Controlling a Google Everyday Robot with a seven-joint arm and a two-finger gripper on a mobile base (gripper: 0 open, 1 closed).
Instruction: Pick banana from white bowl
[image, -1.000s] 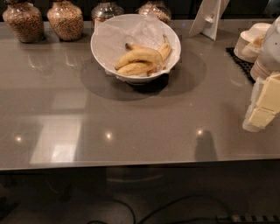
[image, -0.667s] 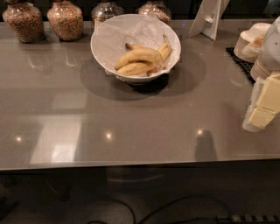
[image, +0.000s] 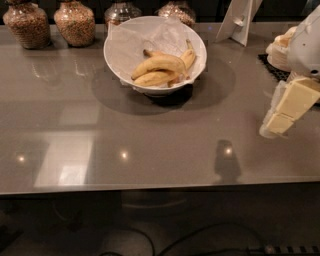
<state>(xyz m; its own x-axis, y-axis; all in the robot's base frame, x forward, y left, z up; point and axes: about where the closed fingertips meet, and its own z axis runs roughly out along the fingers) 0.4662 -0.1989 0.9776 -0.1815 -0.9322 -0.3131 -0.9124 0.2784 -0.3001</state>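
The white bowl (image: 114, 56) sits on the far half of a glossy grey countertop (image: 150, 145), a little left of the middle, and is lined with crinkled white paper (image: 142, 35). Inside it lies the banana (image: 159, 64), the plumpest and most arched of the fruit, running from lower left to upper right across the middle of the bowl with its dark tip at the left front. Just below it, touching it, lies a slimmer banana (image: 154, 78), and a third banana (image: 189, 56) leans against the bowl's right wall.

The gripper (image: 277, 124) hangs over the right edge of the countertop, well apart from the bowl, angled down and to the left, with nothing in it. It stands wide open, though that is hard to tell from this angle (its cream-coloured parts overlap into 1 blocky shape).

Along the back edge stand 4 glass jars of grain: 2 at far left (image: 27, 24) (image: 74, 21) and 2 behind the bowl (image: 122, 11) (image: 175, 10). A white folded stand (image: 239, 20) is at the back right. Beside it, small off-white bowls (image: 279, 47) are stacked on a dark mat (image: 272, 65), partly hidden by the robot's arm (image: 307, 42).
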